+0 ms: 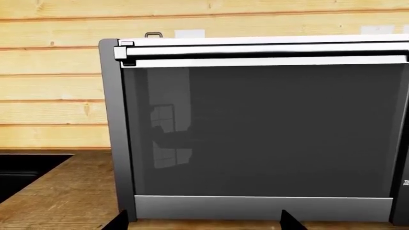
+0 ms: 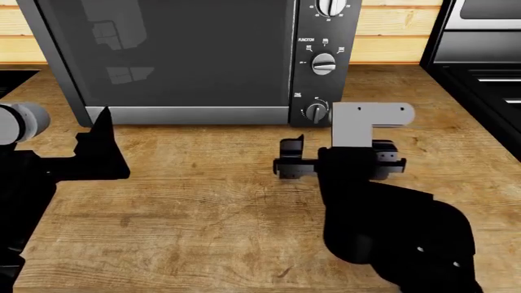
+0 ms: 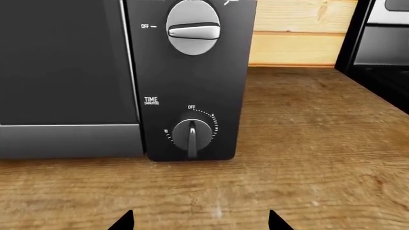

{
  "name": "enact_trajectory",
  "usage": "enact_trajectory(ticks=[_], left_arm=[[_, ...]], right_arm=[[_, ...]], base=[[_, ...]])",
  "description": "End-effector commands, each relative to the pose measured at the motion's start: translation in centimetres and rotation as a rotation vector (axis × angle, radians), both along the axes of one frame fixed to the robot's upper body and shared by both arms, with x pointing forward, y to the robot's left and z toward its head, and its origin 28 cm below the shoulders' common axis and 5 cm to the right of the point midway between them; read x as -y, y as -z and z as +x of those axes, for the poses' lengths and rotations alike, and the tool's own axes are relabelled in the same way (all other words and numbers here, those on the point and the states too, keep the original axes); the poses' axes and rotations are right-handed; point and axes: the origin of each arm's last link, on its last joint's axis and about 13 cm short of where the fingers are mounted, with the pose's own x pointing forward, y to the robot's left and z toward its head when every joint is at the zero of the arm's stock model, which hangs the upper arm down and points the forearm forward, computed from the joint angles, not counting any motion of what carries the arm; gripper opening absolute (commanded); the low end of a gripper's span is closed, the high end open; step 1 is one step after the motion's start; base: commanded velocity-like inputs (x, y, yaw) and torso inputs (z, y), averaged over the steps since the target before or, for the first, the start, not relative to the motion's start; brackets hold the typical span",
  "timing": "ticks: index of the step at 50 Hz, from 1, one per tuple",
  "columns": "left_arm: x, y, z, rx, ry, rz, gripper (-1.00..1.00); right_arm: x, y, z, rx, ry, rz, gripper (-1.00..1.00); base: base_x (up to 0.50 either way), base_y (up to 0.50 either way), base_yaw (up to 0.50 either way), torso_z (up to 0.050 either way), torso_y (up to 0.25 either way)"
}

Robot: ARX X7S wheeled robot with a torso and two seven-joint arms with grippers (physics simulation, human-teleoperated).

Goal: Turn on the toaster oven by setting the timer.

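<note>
The toaster oven (image 2: 179, 55) stands at the back of the wooden counter, its dark glass door (image 1: 255, 129) filling the left wrist view. Its black panel carries the FUNCTION knob (image 3: 193, 27) and, below it, the timer (image 3: 191, 135), labelled TIME, also visible in the head view as the lowest knob (image 2: 316, 112). The timer's ridge runs straight down; the OFF mark sits above it. My right gripper (image 3: 201, 223) is open, a short way in front of the timer and apart from it. My left gripper (image 1: 204, 223) is open in front of the door's silver strip, holding nothing.
A black stove (image 2: 480, 73) stands to the right of the oven. A dark sink (image 1: 26, 172) is cut into the counter (image 2: 204, 201) at the left. A plank wall runs behind.
</note>
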Motion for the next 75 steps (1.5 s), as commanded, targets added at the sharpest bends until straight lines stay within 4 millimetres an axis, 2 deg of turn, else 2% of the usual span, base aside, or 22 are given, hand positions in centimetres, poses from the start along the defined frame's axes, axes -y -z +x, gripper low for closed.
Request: enact_trajectory(ticks=[1,13,75], left_arm=[[0.0,0.0,0.0,-0.001,0.001,-0.002,1.0],[0.0,0.1,0.0,-0.001,0.001,-0.001,1.0],[0.1,0.2,0.2,-0.009,0.007,-0.008,1.0]], right_arm=[[-0.5,0.2,0.5,0.008,0.003,-0.004,1.0],[-1.3,0.1,0.7,0.05,0.006,-0.023,1.0],[-1.6,1.6,3.6,0.043,0.067,-0.075,1.0]], base=[[0.0,0.0,0.0,0.0,0.0],[0.0,0.0,0.0,0.0,0.0],[0.0,0.0,0.0,0.0,0.0]])
